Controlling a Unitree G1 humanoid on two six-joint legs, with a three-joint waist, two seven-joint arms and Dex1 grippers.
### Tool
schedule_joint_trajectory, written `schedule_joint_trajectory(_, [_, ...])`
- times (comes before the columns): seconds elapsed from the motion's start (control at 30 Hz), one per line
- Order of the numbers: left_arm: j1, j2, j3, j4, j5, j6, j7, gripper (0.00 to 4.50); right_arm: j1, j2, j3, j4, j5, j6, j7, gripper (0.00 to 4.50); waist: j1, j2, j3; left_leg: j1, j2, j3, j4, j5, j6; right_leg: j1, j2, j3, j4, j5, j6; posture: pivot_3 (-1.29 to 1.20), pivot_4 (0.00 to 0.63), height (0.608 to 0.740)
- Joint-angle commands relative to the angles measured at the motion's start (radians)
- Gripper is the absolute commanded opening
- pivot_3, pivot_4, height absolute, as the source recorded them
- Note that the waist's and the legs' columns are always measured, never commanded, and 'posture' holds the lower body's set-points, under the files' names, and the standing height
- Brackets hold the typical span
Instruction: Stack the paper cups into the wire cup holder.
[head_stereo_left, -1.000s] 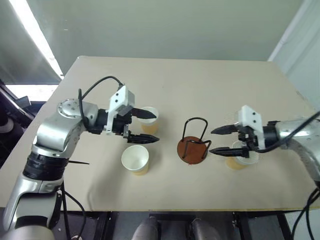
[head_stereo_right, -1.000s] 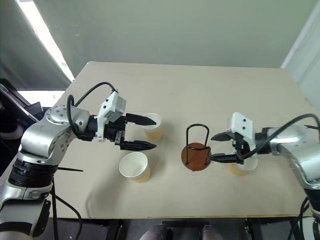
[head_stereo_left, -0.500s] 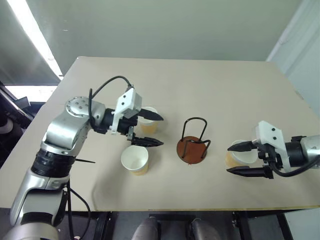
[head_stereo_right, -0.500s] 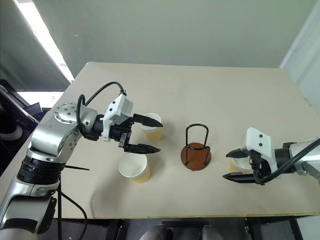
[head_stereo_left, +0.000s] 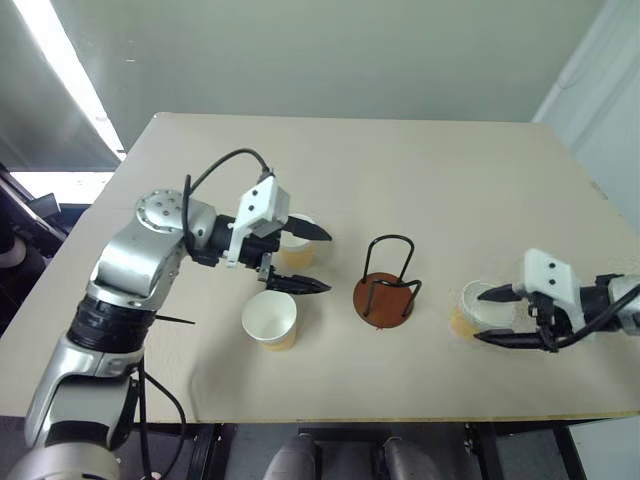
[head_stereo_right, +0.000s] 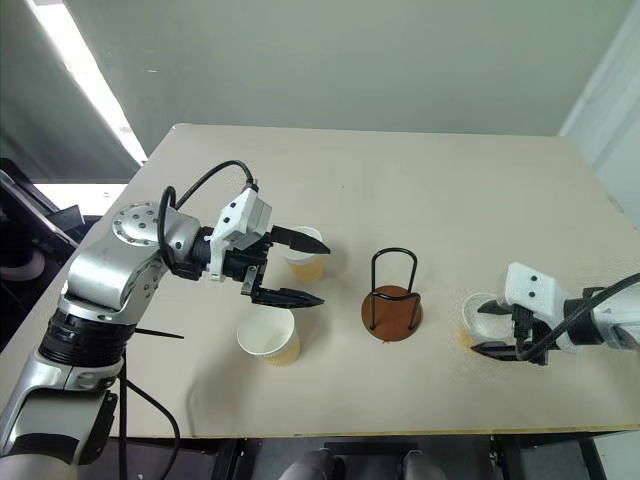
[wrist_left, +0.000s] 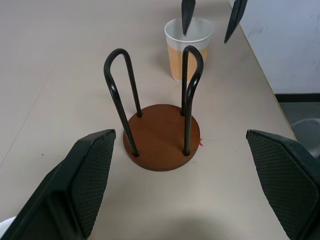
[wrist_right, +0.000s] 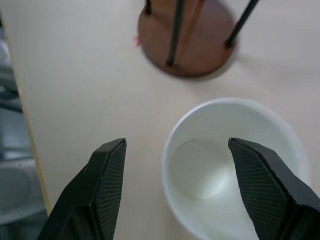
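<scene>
Tan cup sits nearest the front table edge, upright and untouched; right gripper has fingers spread apart around the rim of the right cup, nothing clamped, close to the table's right-front corner. Wire cup holder stands mid-table between both arms, empty, with clear tabletop around its base. Left gripper hovers wide apart, holding nothing, over the third cup, with broad open table beyond
</scene>
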Motion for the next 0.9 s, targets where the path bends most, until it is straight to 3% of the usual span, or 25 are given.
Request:
schedule_joint_trajectory(0.03, [-0.015,0.017,0.034,-0.035,-0.011,0.000,0.007,4.50,-0.030,0.002,0.022,0.011,-0.028,-0.041,0.005,3.29,0.000,0.000,0.000,0.000,0.000,0.000,0.000,0.000,0.000,0.000,0.000,0.000,0.000,0.000,0.000,0.00,0.150,0.740])
schedule_joint_trajectory(0.17, [-0.018,0.019,0.033,-0.031,-0.006,-0.007,0.012,4.50,-0.081,0.021,0.095,0.037,-0.080,-0.074,-0.005,3.29,-0.001,0.000,0.000,0.000,0.000,0.000,0.000,0.000,0.000,0.000,0.000,0.000,0.000,0.000,0.000,0.00,0.150,0.740])
schedule_joint_trajectory(0.27, [-0.017,0.022,0.032,-0.027,-0.002,-0.013,0.016,4.50,-0.116,0.039,0.135,0.053,-0.104,-0.081,-0.008,2.74,-0.001,0.000,0.000,0.000,0.000,0.000,0.000,0.000,0.001,0.000,0.000,0.000,0.000,0.000,0.000,0.00,0.150,0.740])
schedule_joint_trajectory(0.53, [-0.011,0.026,0.037,-0.016,0.003,-0.026,0.025,4.50,-0.171,0.057,0.122,0.058,-0.097,-0.072,-0.006,0.02,-0.001,0.000,0.000,0.000,0.000,0.000,0.001,0.000,0.001,0.000,0.000,0.000,0.000,0.000,0.000,0.00,0.150,0.740])
schedule_joint_trajectory(0.9, [-0.021,0.021,0.033,0.016,0.009,-0.040,0.038,4.50,-0.379,0.034,-0.012,-0.011,0.009,0.032,-0.031,0.02,-0.002,0.000,0.000,0.000,0.000,0.000,0.000,0.000,0.001,0.000,0.000,0.000,0.000,0.000,0.000,0.00,0.150,0.740])
